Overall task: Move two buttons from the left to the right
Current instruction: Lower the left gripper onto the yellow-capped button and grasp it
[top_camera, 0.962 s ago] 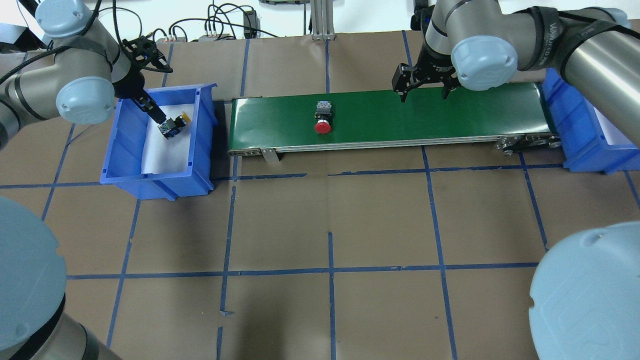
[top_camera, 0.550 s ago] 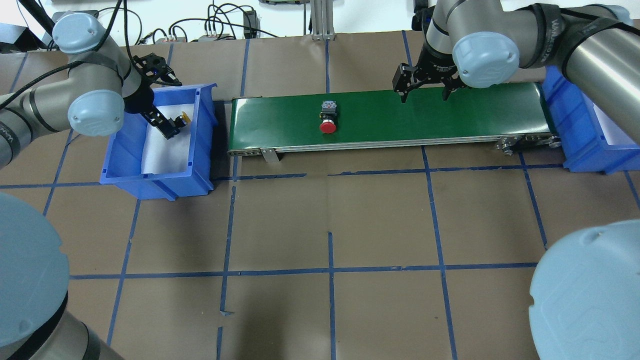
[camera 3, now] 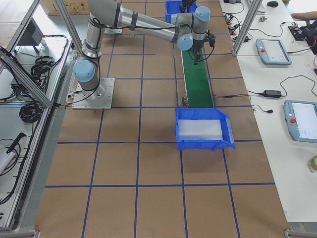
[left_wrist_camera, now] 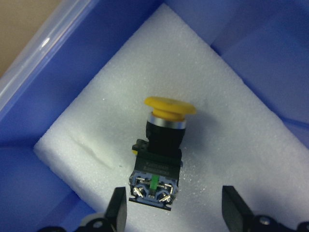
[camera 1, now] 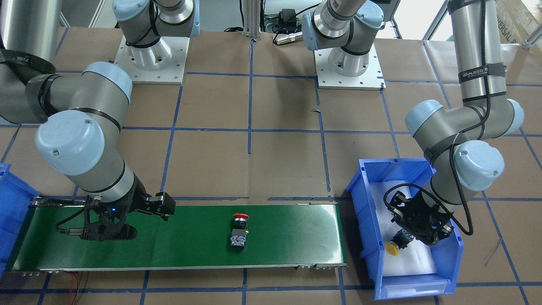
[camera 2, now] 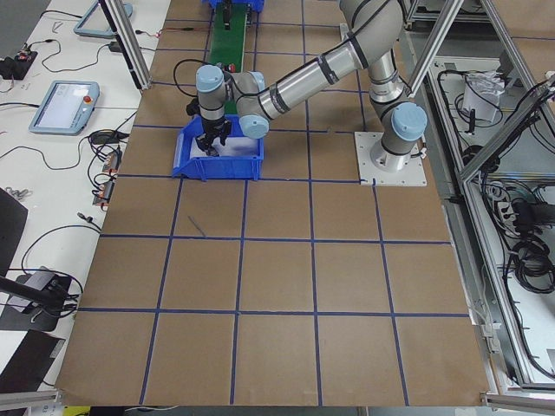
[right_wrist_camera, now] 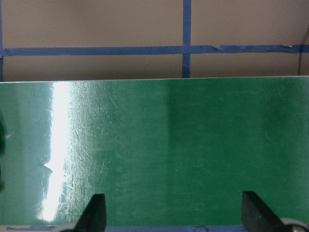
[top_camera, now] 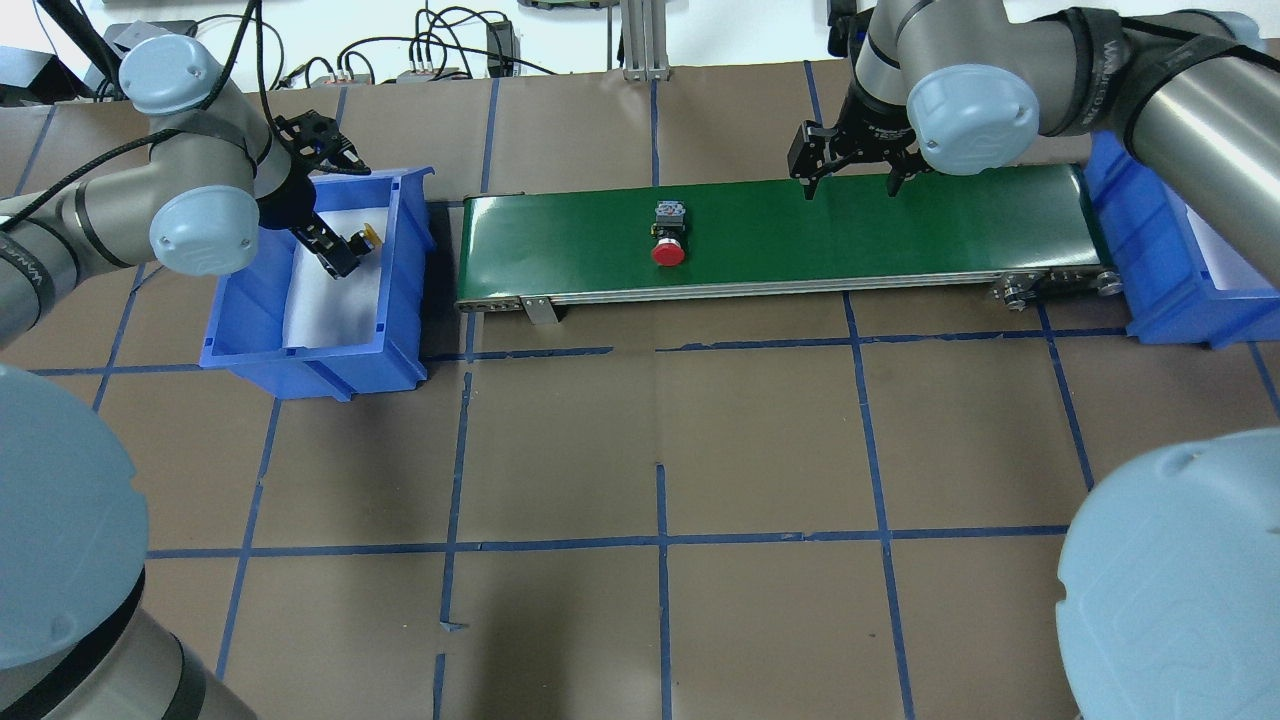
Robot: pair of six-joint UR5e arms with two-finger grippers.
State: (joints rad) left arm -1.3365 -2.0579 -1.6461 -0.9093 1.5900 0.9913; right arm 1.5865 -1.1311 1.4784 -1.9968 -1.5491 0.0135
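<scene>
The yellow button (left_wrist_camera: 161, 145) lies on its side on white foam in the left blue bin (top_camera: 240, 300), cap pointing away from the wrist camera. It also shows in the front view (camera 1: 397, 245) and overhead (top_camera: 368, 237). My left gripper (left_wrist_camera: 176, 208) (top_camera: 338, 255) is open, low in the bin, one finger either side of the button's contact block. The red button (top_camera: 668, 237) (camera 1: 239, 231) lies on the green conveyor belt (top_camera: 900, 230) near its middle. My right gripper (top_camera: 848, 188) (right_wrist_camera: 176, 215) is open and empty above the belt, to the right of the red button.
The right blue bin (top_camera: 1150, 290) with white foam stands at the belt's right end and also shows in the exterior right view (camera 3: 203, 129). The bin walls stand close around my left gripper. Brown paper with blue tape lines covers the table (top_camera: 660, 450).
The red button has ridden the belt a little to the right. My left gripper has moved over the yellow button and now straddles it. My right gripper has barely moved.
</scene>
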